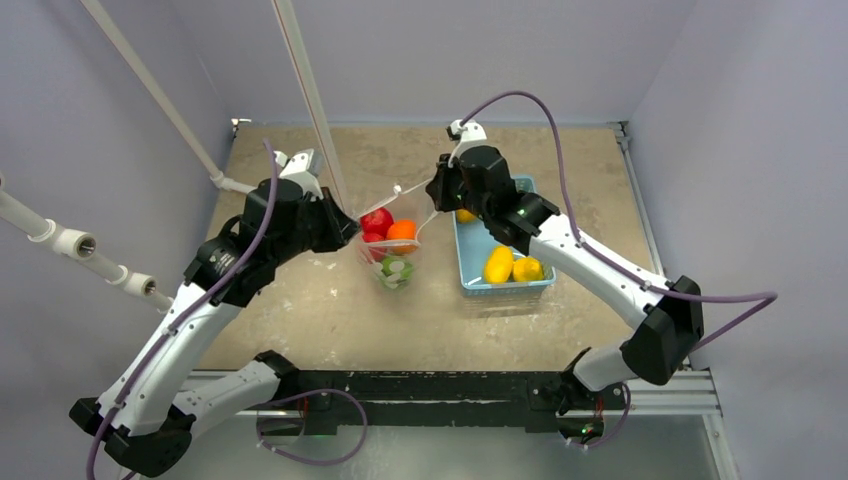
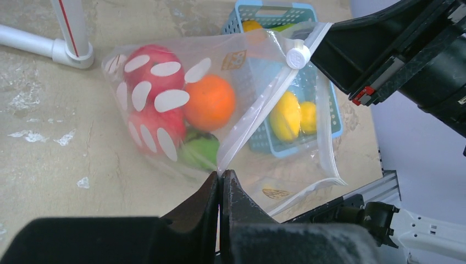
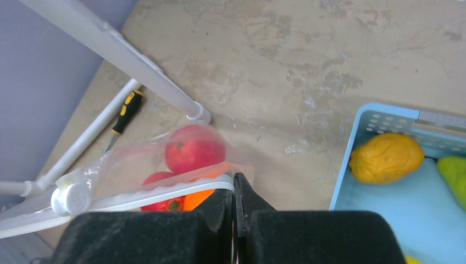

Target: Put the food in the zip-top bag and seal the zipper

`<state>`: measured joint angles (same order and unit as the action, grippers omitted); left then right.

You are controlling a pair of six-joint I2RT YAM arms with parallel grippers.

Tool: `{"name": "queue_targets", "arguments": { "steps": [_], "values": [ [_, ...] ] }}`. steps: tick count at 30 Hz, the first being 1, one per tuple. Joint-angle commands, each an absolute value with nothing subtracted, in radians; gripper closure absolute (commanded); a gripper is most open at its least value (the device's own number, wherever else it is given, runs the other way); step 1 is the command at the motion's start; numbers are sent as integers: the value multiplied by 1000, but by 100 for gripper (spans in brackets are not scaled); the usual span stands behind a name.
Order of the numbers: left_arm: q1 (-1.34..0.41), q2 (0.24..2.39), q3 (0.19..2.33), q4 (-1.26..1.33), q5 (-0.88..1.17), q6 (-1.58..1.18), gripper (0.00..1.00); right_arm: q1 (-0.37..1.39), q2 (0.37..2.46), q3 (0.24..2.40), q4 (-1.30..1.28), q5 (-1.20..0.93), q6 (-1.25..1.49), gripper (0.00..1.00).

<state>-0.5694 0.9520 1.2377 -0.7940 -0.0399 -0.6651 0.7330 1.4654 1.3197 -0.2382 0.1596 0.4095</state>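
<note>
The clear dotted zip-top bag [image 1: 397,262] hangs stretched between my two grippers. Inside it are two red fruits [image 2: 153,82], an orange one [image 2: 209,102] and a green one [image 2: 200,152]. My left gripper [image 2: 221,174] is shut on one end of the zipper strip [image 2: 258,110]. The white slider [image 2: 297,55] sits near the other end. My right gripper [image 3: 234,181] is shut on the zipper strip [image 3: 165,191] there, with the slider [image 3: 71,197] to its left. In the top view the left gripper [image 1: 352,228] and right gripper [image 1: 437,197] flank the bag.
A light-blue basket [image 1: 465,272] stands right of the bag with yellow fruits [image 1: 498,264] in it; it also shows in the right wrist view [image 3: 351,159]. A white pipe frame [image 3: 137,66] stands behind the bag. A screwdriver [image 3: 125,113] lies by it.
</note>
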Motion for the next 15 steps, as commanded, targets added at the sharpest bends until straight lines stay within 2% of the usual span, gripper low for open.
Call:
{"name": "queue_targets", "arguments": {
  "steps": [1, 11, 15],
  "values": [
    [-561, 948, 1248, -845, -64, -643, 100, 724, 1479, 1337, -240, 213, 394, 100],
    [-561, 966, 1213, -812, -24, -646, 100, 723, 1482, 1315, -222, 174, 395, 100],
    [-561, 977, 1175, -789, -13, -653, 100, 724, 1478, 1326, -234, 179, 393, 91]
  ]
}}
